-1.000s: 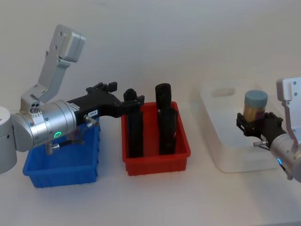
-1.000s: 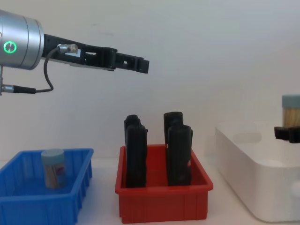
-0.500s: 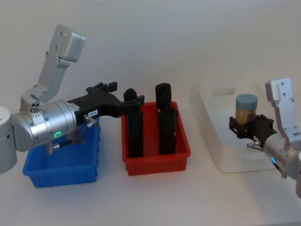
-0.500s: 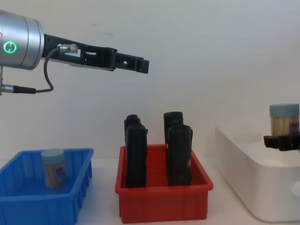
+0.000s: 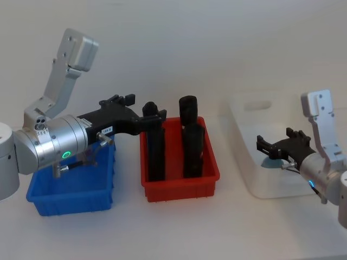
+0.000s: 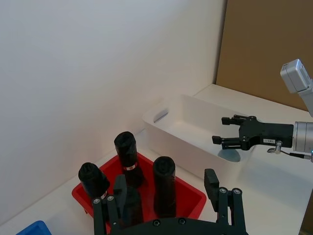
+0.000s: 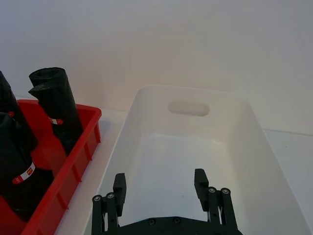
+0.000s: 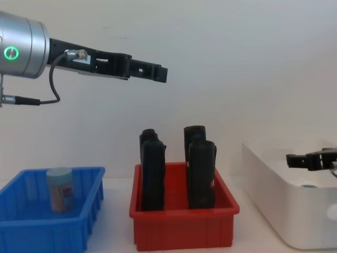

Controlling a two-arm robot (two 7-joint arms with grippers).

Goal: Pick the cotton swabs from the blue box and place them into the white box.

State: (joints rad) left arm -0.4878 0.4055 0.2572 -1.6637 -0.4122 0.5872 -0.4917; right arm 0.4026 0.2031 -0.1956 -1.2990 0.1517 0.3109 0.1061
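Note:
One jar of cotton swabs [image 8: 59, 188], clear with a pale grey-blue lid, stands upright in the blue box [image 8: 79, 226]. The grey-blue lid of another jar [image 5: 269, 162] shows inside the white box [image 5: 255, 108], just under my right gripper [image 5: 261, 147]. That gripper is open and holds nothing, and its fingers [image 7: 119, 188] spread over the white box's floor. My left gripper [image 8: 160, 74] hangs high above the red bin, open and with nothing in it. My left arm covers much of the blue box [image 5: 70, 200] in the head view.
A red bin [image 5: 181, 187] with several tall black upright rolls [image 5: 190, 141] stands between the blue box and the white box. A white wall runs close behind all three. Bare tabletop lies in front of the bins.
My right gripper came down into the white box with the jar, then opened and let it go. The jar now rests inside the box. The left arm has not moved.

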